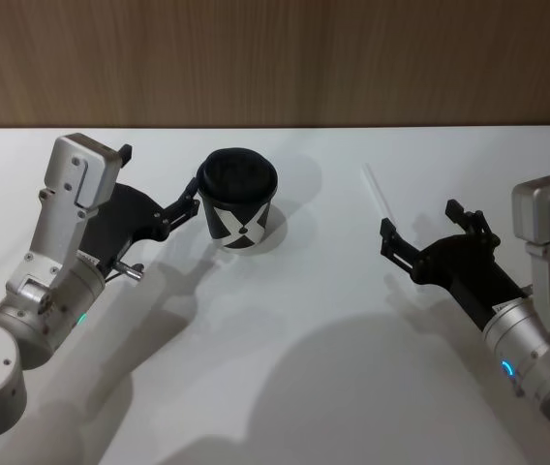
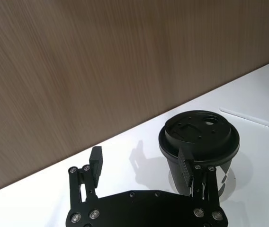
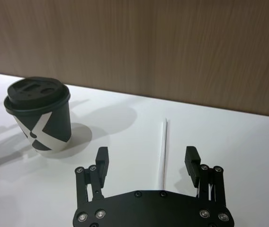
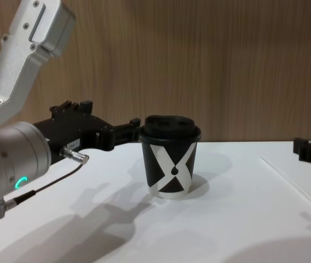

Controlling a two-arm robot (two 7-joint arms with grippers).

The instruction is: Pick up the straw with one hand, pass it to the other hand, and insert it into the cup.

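Near the far edge of the worktop (image 1: 304, 339), the left gripper (image 2: 141, 156) was open beside the cup (image 1: 241, 218). The right gripper (image 3: 147, 153) was open too, near the straw (image 3: 164, 151) lying flat.

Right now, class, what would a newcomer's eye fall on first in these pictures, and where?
The black paper cup with its bold white X stands lidded on the white table, the open left gripper close beside it. To its right, a thin white straw lies flat ahead of the open right gripper.
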